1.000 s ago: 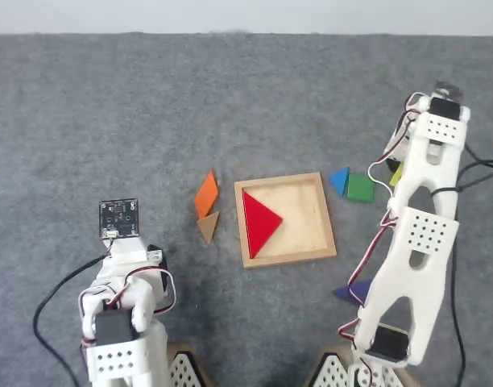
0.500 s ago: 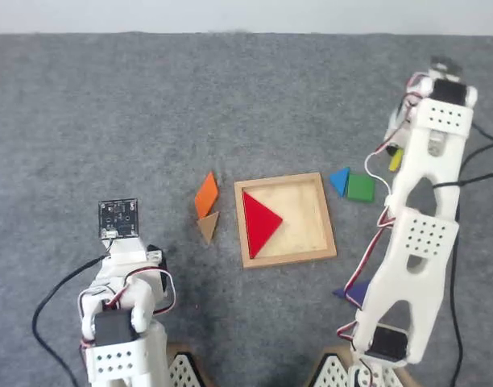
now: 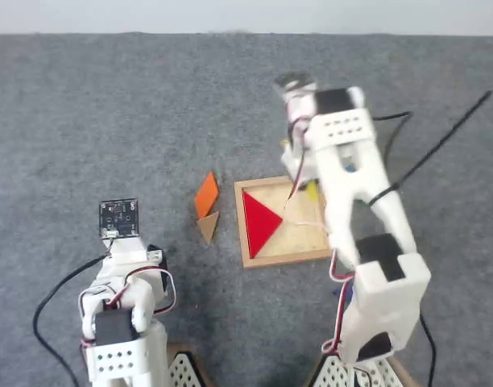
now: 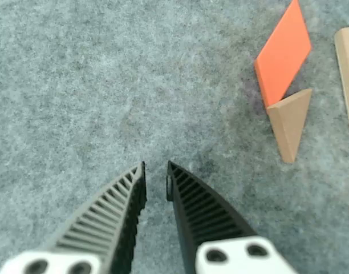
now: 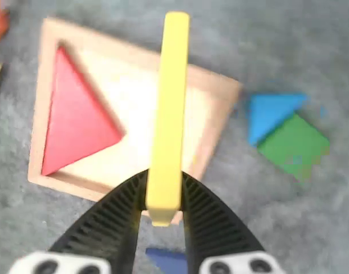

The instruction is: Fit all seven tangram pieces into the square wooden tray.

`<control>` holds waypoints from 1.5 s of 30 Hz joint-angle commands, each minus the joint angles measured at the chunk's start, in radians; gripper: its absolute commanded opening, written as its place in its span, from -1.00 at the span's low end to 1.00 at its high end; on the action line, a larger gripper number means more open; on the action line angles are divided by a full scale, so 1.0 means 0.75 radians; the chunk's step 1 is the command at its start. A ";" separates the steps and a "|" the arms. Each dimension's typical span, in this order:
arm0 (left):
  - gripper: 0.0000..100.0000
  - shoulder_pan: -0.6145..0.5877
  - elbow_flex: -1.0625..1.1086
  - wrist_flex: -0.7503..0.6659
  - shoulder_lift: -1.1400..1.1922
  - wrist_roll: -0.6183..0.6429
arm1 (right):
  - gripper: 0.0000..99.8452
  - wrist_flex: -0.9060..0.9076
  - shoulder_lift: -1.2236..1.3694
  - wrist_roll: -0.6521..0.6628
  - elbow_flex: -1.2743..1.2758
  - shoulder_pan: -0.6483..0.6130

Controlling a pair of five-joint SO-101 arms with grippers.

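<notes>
Your right gripper point(image 5: 163, 176) has swung left over the tray point(image 5: 36, 114), clamped on the yellow piece point(image 5: 170, 103); your left gripper point(image 4: 155, 166) stands slightly parted.

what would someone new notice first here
The right end effector grips a yellow piece on edge above the wooden tray. A red triangle lies in the tray along the side nearest the orange piece and tan triangle, which sit together on the carpet outside it.

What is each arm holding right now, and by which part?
The right gripper holds the yellow piece by one end, clamped across its flat faces, above the wooden tray. The left gripper holds nothing.
</notes>
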 commanded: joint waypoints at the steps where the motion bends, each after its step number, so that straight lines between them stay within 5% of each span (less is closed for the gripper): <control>1: -0.89 -0.006 -0.015 0.006 -0.025 0.012 | -0.99 -0.136 -0.122 0.160 0.145 -0.093; 11: -0.89 -0.006 -0.015 0.006 -0.025 0.012 | -0.99 -0.226 -0.111 0.436 0.200 -0.165; 29: -0.89 -0.006 -0.015 0.006 -0.025 0.012 | -0.99 -0.369 0.128 0.428 0.192 -0.163; 40: -0.89 -0.006 -0.015 0.006 -0.025 0.012 | -0.99 -0.265 0.089 -0.006 0.203 -0.150; 45: -0.89 -0.006 -0.015 0.006 -0.025 0.012 | -0.99 -0.259 0.089 -0.023 0.203 -0.134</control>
